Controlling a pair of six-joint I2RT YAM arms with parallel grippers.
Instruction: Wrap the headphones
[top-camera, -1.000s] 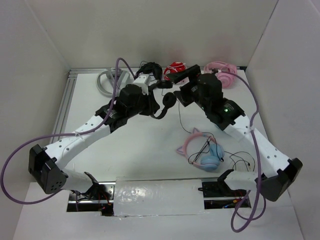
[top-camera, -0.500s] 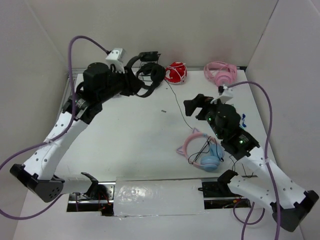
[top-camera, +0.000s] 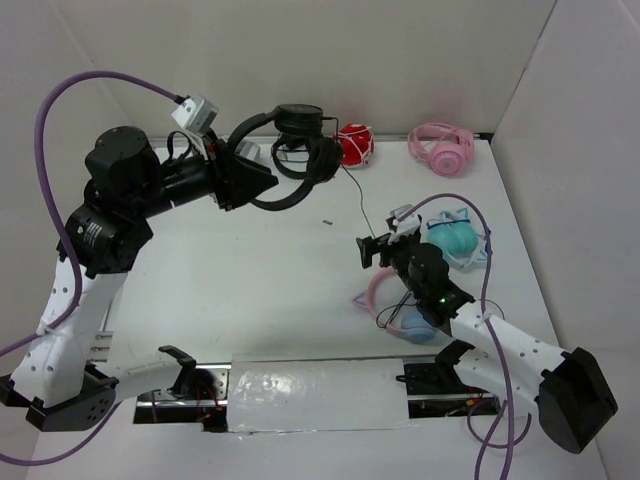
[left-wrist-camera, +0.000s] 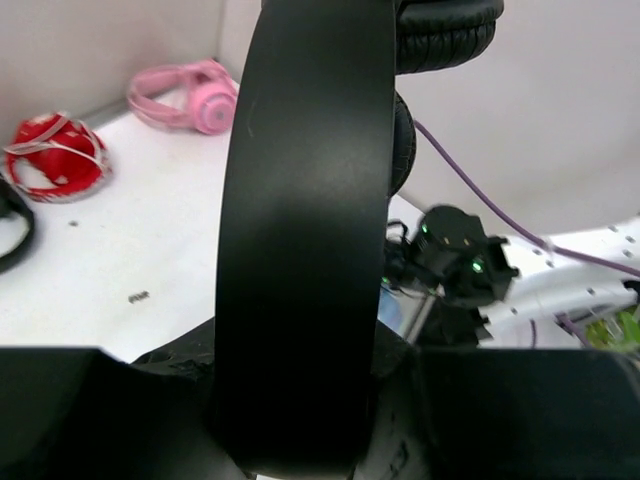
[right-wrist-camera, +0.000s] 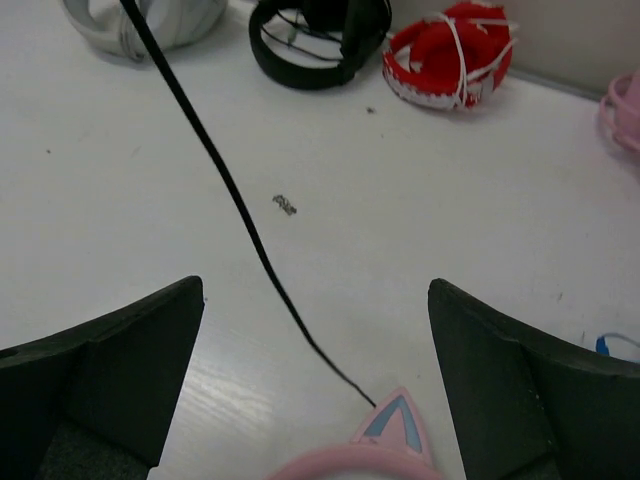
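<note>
top view, left gripper (top-camera: 245, 178): i see it lifted high over the far left of the table (top-camera: 250, 290), closed on the thin band of the headphones (top-camera: 300, 120).
top view, headphones: off the table, in the air; the two cups sit on the side away from the left gripper, near the red pair (top-camera: 355, 145) at the far edge.
top view, right gripper (top-camera: 368, 250): low over the table, right of the middle, just beside the cat-ear pair (top-camera: 372, 292); from here i cannot tell how its jaws stand.
top view, far right corner: a pink pair (top-camera: 440, 148), well apart from both grippers.
left wrist view, headphones: the band fills the middle, running from bottom to top between the dark gripper parts; one cup shows at the top edge.
left wrist view, background: red pair and pink pair on the table at the left.
right wrist view, right gripper: the fingers (right-wrist-camera: 100, 370) stand wide apart and hold nothing.
right wrist view, cord (right-wrist-camera: 229, 200): thin and black, it runs slanted from the top left down to the cat-ear pair, between the two fingers, touching neither.
right wrist view, far edge: a chunky black pair (right-wrist-camera: 320, 40), a grey pair (right-wrist-camera: 150, 20) and the red pair.
</note>
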